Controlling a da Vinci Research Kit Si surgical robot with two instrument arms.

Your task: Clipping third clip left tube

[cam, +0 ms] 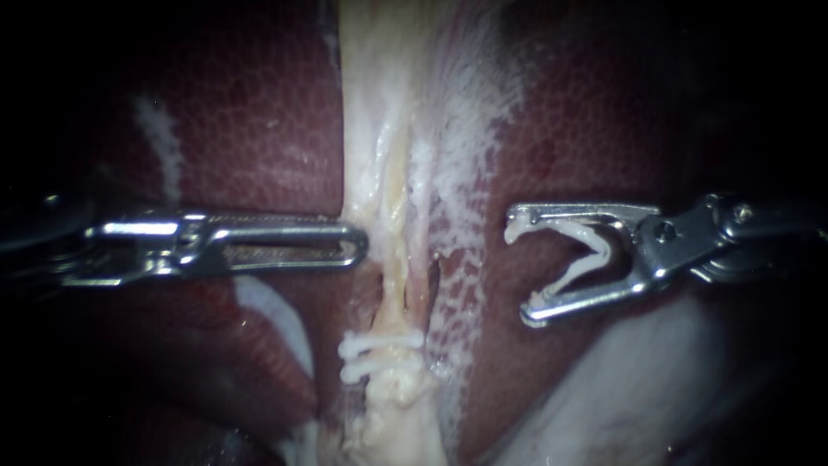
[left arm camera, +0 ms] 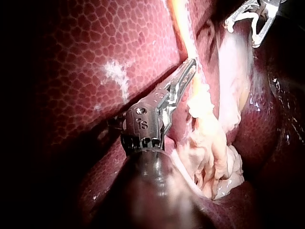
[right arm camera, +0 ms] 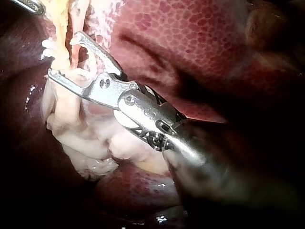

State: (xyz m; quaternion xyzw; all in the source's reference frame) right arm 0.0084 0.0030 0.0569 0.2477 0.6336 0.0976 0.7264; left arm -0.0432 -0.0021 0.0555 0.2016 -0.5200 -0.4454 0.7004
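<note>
- White loaded clip (cam: 580,255) sits open against both wide-spread jaws of the right instrument (cam: 517,272); third clip not yet applied.
- Ahead of those jaws, apart, lies the left tube (cam: 393,259); two placed clips (cam: 379,345) cross it beside the approach line.
- Beyond the tube, the left instrument (cam: 355,246), jaws together, holds pale tissue; liver (cam: 259,112) flanks both.

Mottled liver (cam: 259,112) (pale-streaked) spreads on both sides.

The dark red, mottled liver (cam: 259,112) carried everything in view. A pale strip of tissue (cam: 379,103) lay down its middle, and two white clips (cam: 379,343) crossed a tube (cam: 393,267) within it.
</note>
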